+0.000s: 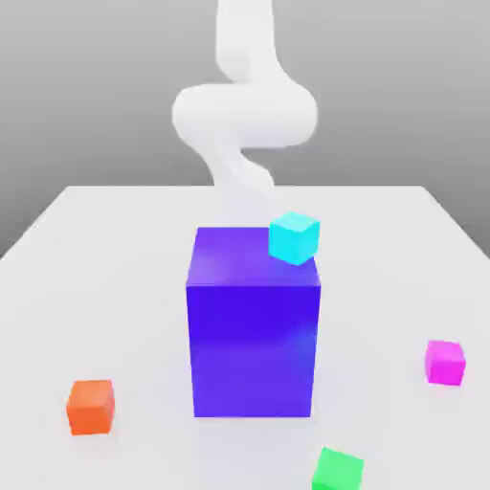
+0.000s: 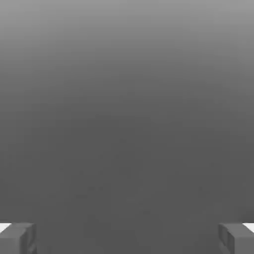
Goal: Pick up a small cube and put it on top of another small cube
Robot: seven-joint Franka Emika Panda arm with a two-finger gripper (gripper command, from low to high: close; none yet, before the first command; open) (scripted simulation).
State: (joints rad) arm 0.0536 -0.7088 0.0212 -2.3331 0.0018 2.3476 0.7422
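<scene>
The big blue-violet block [image 1: 254,330] hides the lower stretch of the white arm [image 1: 244,115] and the desk [image 1: 115,278] behind it. The arm's upper part runs off the exterior view's top edge. The green cube [image 1: 337,471] is cut by the bottom edge. In the hand view, the end effector [image 2: 127,238] shows just two fingertips [image 2: 17,238], clipped at the lower corners.

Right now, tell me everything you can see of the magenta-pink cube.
The magenta-pink cube is small, plain and evenly coloured, with a matte look. It sits flat and upright on the white table, at the exterior view's right, apart from the big blue-violet block. Nothing but the table touches it.
</scene>
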